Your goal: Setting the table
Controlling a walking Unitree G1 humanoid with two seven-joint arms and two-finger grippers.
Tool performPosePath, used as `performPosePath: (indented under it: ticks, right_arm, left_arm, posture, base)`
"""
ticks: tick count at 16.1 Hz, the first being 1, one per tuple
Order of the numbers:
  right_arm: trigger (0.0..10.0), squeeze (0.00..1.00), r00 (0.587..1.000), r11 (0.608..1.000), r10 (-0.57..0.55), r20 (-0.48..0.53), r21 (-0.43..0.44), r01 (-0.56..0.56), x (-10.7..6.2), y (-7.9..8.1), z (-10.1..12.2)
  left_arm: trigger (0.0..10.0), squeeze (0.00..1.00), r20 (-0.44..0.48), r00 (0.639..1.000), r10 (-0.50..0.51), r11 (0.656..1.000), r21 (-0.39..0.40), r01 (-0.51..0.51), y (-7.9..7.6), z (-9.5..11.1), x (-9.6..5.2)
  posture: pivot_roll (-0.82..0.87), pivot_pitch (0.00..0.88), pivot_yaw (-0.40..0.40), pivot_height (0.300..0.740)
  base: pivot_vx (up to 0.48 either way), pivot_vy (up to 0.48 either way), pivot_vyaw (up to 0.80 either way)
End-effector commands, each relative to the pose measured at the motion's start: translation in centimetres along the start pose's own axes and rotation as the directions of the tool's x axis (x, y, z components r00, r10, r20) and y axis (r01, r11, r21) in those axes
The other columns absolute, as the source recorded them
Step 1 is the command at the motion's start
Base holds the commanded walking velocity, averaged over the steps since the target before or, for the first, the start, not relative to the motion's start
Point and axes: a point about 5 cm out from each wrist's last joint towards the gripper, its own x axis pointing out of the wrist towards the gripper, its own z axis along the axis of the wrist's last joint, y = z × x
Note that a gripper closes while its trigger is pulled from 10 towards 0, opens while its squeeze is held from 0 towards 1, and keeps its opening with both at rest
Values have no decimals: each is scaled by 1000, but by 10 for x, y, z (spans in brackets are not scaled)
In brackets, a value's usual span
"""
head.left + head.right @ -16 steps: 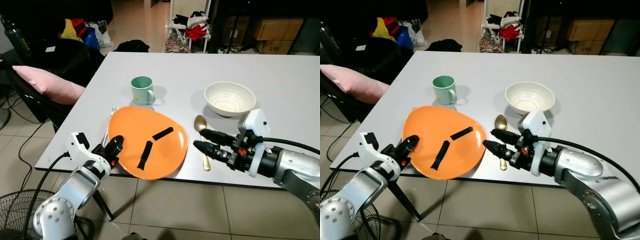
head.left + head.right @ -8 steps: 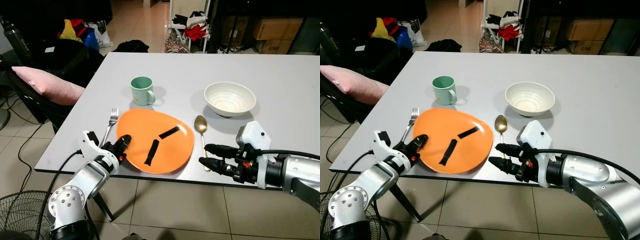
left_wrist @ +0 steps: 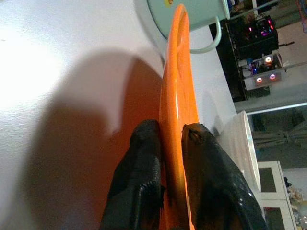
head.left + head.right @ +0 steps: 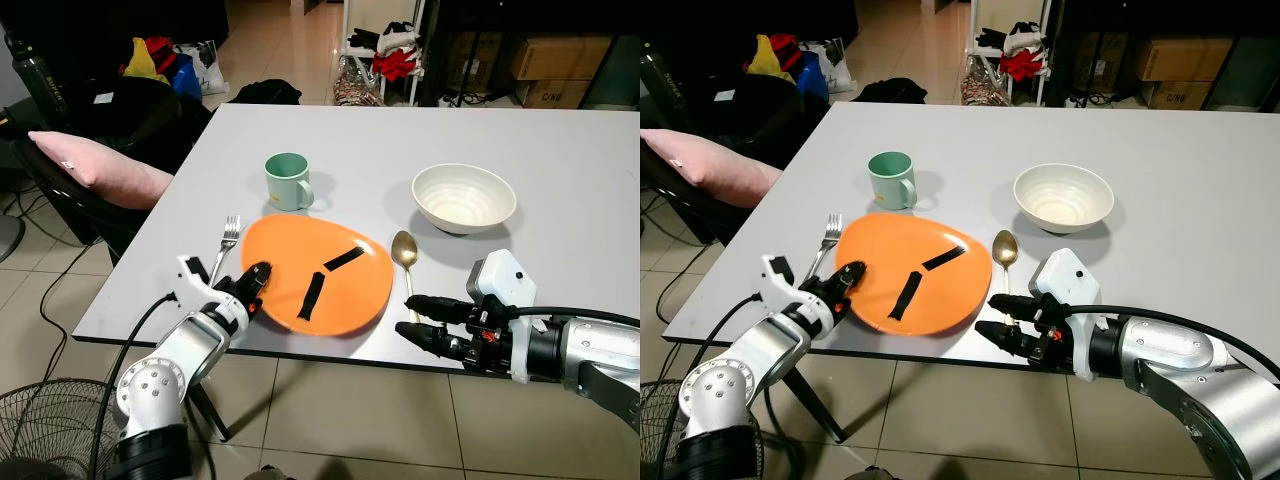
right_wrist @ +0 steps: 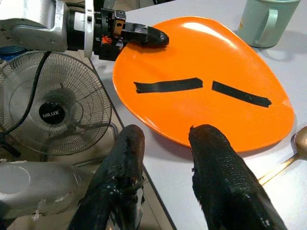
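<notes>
At the near edge of the table, the left gripper is clamped on the near-left rim of the orange plate. The pinch is made plain in the left wrist view, where the plate's thin edge is seen gripped between the two black fingers, with the cup seen beyond it. The right gripper is held at the near edge to the right of the plate, its fingers spread and holding nothing. In the right wrist view, a floor fan is shown below the table edge, and two black strips are seen lying on the plate. A fork lies just left of the plate and a gold spoon just right of it. Farther off, a green cup stands beyond the plate and a white bowl to the far right. A pink cushion lies on a chair at the left.
</notes>
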Motion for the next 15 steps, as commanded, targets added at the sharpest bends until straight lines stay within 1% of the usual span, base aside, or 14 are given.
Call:
performPosePath:
  ticks: [1,3,5,7,10,12,14,15]
  right_arm:
    - [10000,0,1000,1000,-1,2,-22,1,0,-1,2]
    - [10000,0,1000,1000,-12,10,-21,13,1,-2,2]
    - [10000,0,1000,1000,-18,15,-20,18,2,-3,2]
    - [10000,0,999,1000,-25,26,-16,25,3,-4,3]
    - [10000,0,998,999,-41,41,-8,41,3,-6,3]
    - [10000,0,998,999,-48,43,-7,48,3,-7,2]
    - [10000,0,997,998,-64,48,-8,65,2,-8,2]
    - [10000,0,995,997,-78,55,-8,78,1,-10,3]
  left_arm:
    - [10000,1000,-10,1000,8,999,41,-7,-2,1,2]
    - [10000,1000,-20,998,59,995,86,-57,4,1,2]
    - [10000,1000,-27,996,85,990,117,-81,9,2,0]
    - [10000,1000,-23,992,120,985,126,-116,16,6,-4]
    - [10000,1000,-8,990,138,983,127,-136,25,12,-9]
    - [10000,1000,-3,990,144,981,133,-142,28,15,-12]
    - [10000,1000,1,991,133,980,150,-131,30,17,-19]
    - [10000,1000,19,993,113,978,175,-115,31,21,-24]
  posture:
    - [-151,0,88,740]
    - [-149,0,91,740]
    - [-146,0,93,740]
    - [-144,0,98,740]
    - [-139,0,107,740]
    - [-140,0,113,740]
    - [-141,0,117,740]
    - [-141,0,118,740]
  base:
    - [0,0,0]
    - [0,0,0]
    - [0,0,0]
    - [0,0,0]
    - [0,0,0]
    - [0,0,0]
    - [0,0,0]
    - [0,0,0]
